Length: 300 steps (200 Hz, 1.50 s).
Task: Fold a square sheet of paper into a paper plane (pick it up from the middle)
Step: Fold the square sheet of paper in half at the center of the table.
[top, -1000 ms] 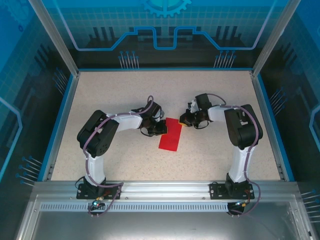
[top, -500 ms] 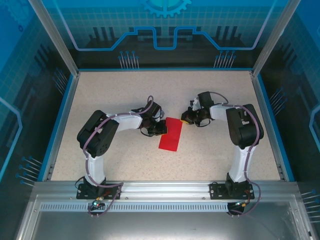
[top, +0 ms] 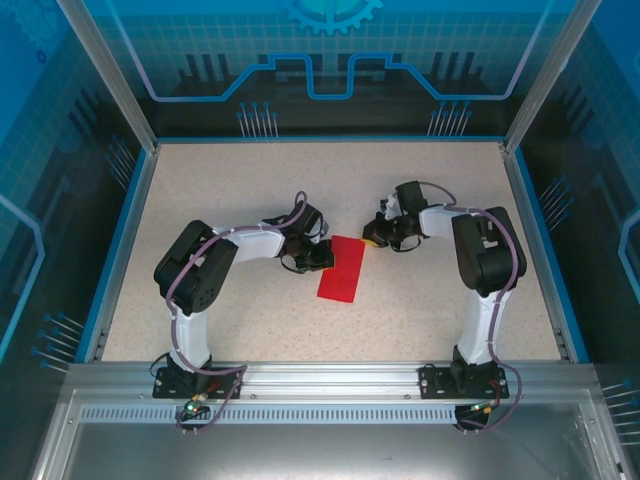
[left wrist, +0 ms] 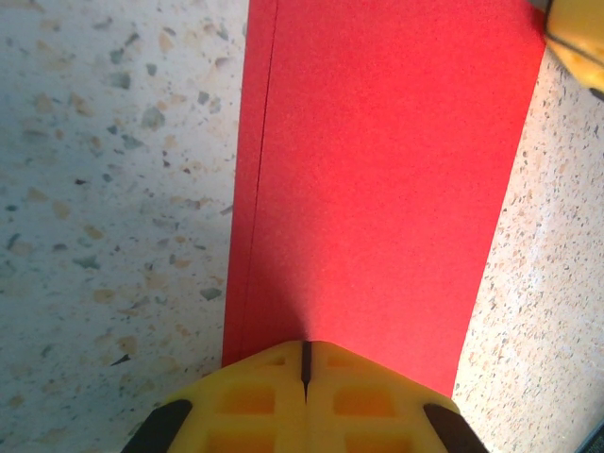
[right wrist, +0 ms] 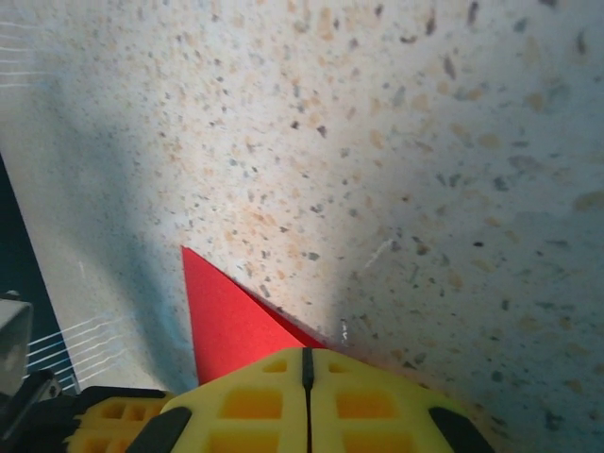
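The square sheet of paper (top: 342, 270) lies flat on the table as a long bright red rectangle, folded double, with a layered edge along its left side (left wrist: 255, 189). My left gripper (top: 322, 256) is shut, its yellow tips (left wrist: 304, 354) resting on the paper's left long edge, about midway along it. My right gripper (top: 371, 238) is shut too, its tips (right wrist: 306, 363) at the far right corner of the paper (right wrist: 226, 326), which runs under them. Whether either pair of jaws pinches the sheet is hidden.
The speckled beige table (top: 240, 190) is bounded by a blue rim and glass walls on three sides, with aluminium posts (top: 110, 75) at the back corners. One of the right gripper's yellow fingers (left wrist: 578, 38) shows in the corner of the left wrist view.
The right wrist has shifted slightly to the right and back. The paper and the left arm have stayed still.
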Each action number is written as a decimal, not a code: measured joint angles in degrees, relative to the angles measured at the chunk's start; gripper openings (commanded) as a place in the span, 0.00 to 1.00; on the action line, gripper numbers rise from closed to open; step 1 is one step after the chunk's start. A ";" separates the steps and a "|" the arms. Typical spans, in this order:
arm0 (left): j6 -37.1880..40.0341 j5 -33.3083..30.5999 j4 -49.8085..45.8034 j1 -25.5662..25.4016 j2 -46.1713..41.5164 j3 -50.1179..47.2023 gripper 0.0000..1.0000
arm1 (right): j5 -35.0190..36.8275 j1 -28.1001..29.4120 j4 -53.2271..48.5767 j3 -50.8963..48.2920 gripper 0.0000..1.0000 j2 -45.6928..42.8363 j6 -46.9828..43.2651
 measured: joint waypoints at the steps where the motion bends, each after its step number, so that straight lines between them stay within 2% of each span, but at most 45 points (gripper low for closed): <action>1: 0.00 0.00 0.00 0.00 0.00 0.00 0.00 | -0.04 -0.02 0.04 0.00 0.07 -0.02 0.04; 167: 0.00 0.00 -0.07 0.00 0.00 0.00 0.00 | 0.37 -0.35 1.99 -0.57 0.05 1.09 1.09; 199: 0.00 0.00 -0.07 0.00 0.00 0.00 0.00 | 0.37 -0.57 2.78 -4.63 0.07 -4.85 1.62; 234: 0.00 0.00 -0.07 0.00 0.00 0.00 0.00 | -0.09 0.02 3.02 -4.68 0.07 -11.96 1.14; 300: 0.07 0.00 -0.09 0.00 0.00 0.00 0.00 | 0.57 4.37 4.79 -9.35 0.07 -10.82 2.62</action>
